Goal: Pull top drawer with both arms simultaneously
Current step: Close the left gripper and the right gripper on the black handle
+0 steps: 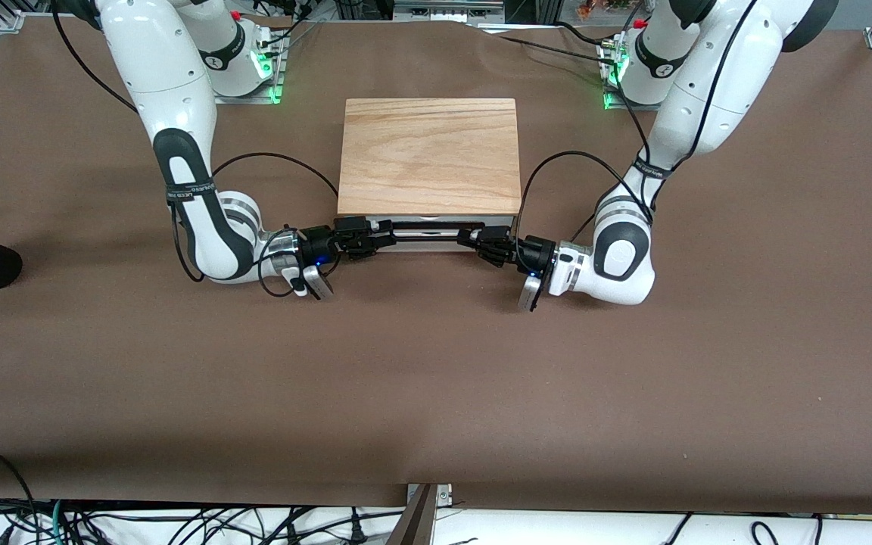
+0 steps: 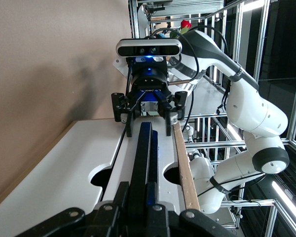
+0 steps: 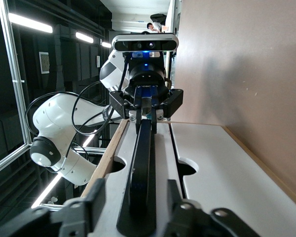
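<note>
The shallow white-fronted top drawer point(image 1: 436, 236) sits under the wood-grain cabinet lid point(image 1: 430, 155), near the table's base edge. The black left gripper point(image 1: 474, 241) clamps one end of its long thin black bar handle point(image 1: 427, 229), and the black right gripper is closing at the other. No writing is readable.

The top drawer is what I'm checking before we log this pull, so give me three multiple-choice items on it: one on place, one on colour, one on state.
1. Where are the two tools?
A. At the two ends of the drawer's bar handle
B. Resting on the cabinet lid
C. Raised over bare table

2. What colour is the bar handle?
A. Red
B. Black
C. Yellow

3. How does the top drawer stand?
A. Pulled fully out
B. Removed and lying on the table
C. At most barely out

Answers: 1 A, the left tool and right tool meet the bar handle from either end. 2 B, it shows black against the white front panel. 3 C, only a narrow strip of the top drawer shows below the wood-grain cabinet lid.
</note>
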You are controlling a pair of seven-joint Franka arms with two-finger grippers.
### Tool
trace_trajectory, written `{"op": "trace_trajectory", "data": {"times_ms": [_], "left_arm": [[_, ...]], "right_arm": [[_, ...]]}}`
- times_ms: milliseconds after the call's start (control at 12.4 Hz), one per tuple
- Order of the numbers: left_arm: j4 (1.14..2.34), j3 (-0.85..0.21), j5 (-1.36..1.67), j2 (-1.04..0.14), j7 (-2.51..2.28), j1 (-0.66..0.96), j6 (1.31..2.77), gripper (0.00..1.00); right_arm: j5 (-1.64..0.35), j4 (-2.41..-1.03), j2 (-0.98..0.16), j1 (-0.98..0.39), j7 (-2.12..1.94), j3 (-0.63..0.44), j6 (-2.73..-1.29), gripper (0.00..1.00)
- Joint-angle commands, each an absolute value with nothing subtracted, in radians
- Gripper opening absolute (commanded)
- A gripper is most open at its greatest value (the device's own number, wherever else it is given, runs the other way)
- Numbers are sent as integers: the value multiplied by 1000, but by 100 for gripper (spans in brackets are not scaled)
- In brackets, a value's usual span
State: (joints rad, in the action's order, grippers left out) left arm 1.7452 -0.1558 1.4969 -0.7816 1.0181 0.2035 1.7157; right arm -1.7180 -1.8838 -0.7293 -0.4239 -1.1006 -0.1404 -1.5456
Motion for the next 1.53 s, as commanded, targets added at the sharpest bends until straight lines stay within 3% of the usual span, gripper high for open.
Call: {"op": "trace_trajectory", "data": {"times_ms": [0, 242, 806, 1048, 1210, 1452], "left_arm": [[1755, -155, 1529, -764, 1029, 206, 1703, 0], [1755, -155, 1529, -764, 1025, 207, 1703, 0], [1755, -155, 1531, -765, 1025, 210, 1704, 0], [1753, -155, 1531, -765, 1025, 210, 1704, 0], [1753, -155, 1531, -765, 1025, 210, 1704, 0], [1753, -155, 1532, -765, 1025, 210, 1704, 0]], "right_arm": [[-1753, -1879, -735, -449, -1118, -144, -1557, 52], [-1755, -1879, -735, -456, -1117, -144, -1571, 43], [-1749, -1888, -735, -443, -1132, -147, -1566, 43], [-1749, -1891, -735, -448, -1132, -147, -1563, 31], [-1749, -1891, -735, -448, -1132, -147, -1565, 30], [-1749, -1891, -735, -448, -1132, -147, -1565, 16]]}}
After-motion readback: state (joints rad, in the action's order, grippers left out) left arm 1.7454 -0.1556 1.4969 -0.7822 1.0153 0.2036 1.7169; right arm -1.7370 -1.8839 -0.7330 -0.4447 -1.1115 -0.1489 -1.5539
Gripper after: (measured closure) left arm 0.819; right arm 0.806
